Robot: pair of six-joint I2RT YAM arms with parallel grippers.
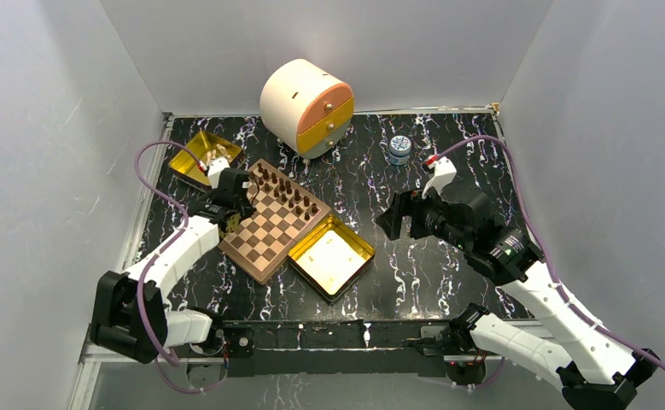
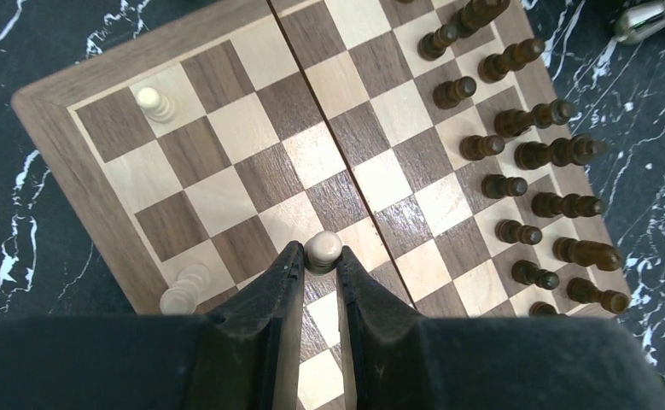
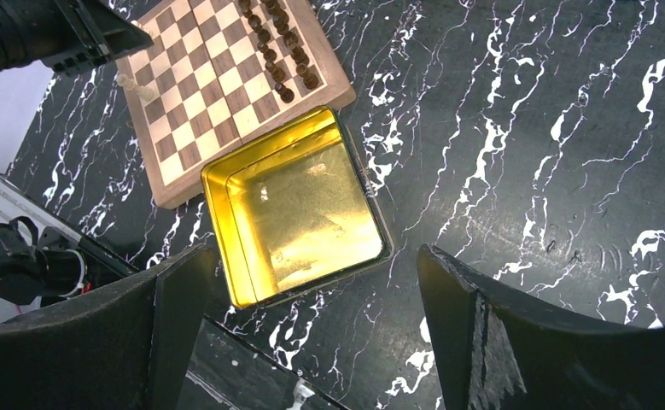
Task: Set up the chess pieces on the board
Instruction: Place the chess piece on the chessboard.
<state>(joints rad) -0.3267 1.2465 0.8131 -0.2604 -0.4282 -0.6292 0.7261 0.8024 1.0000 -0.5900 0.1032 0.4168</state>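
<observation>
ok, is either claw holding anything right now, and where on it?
Left claw pinches a light chess piece near its round top. Right claw is open, holding nothing.

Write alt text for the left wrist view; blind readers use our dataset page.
The left gripper holds a light tan chess piece between its fingertips over the chessboard. Two other light pieces stand near the board's left rim, and dark pieces fill two rows along its right side.
</observation>
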